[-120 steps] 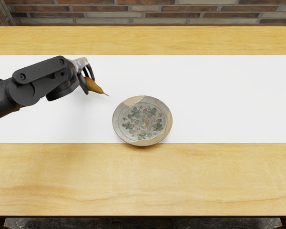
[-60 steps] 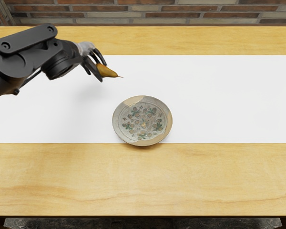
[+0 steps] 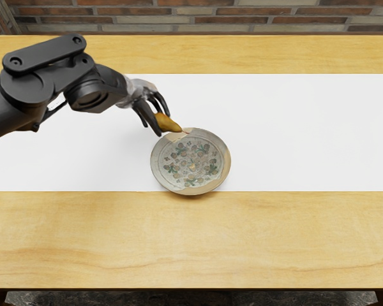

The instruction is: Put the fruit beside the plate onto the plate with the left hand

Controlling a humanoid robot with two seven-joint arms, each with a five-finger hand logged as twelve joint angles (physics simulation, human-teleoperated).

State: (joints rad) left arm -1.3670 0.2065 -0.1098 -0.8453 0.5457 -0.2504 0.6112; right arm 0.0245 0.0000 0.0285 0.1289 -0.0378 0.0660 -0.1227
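We put the task at approx. two-thirds done. The fruit [image 3: 168, 123], a small yellow-brown pointed thing, is in the left hand [image 3: 148, 105]. The hand's dark fingers [image 3: 149, 123] curl down round it and pinch it at their tips. It sits over the far-left rim of the plate [image 3: 222, 148], not yet over the middle. Whether it touches the rim we can't tell. Left to do, as we see it: carry it a bit further right and nearer, i.e. over the patterned centre, then lower, open the fingers and pull the arm clear w/o knocking the plate. The right arm isn't in view.

Surface: a light wood tabletop [image 3: 191, 242] w/ a wide white runner [image 3: 306, 127] across it left to right. The plate stands on the runner, close to its near edge. Beyond the far edge is a brick wall [image 3: 242, 16]. Below the near edge is a dark stone-like strip [image 3: 191, 298]; too little shows to say what it is.
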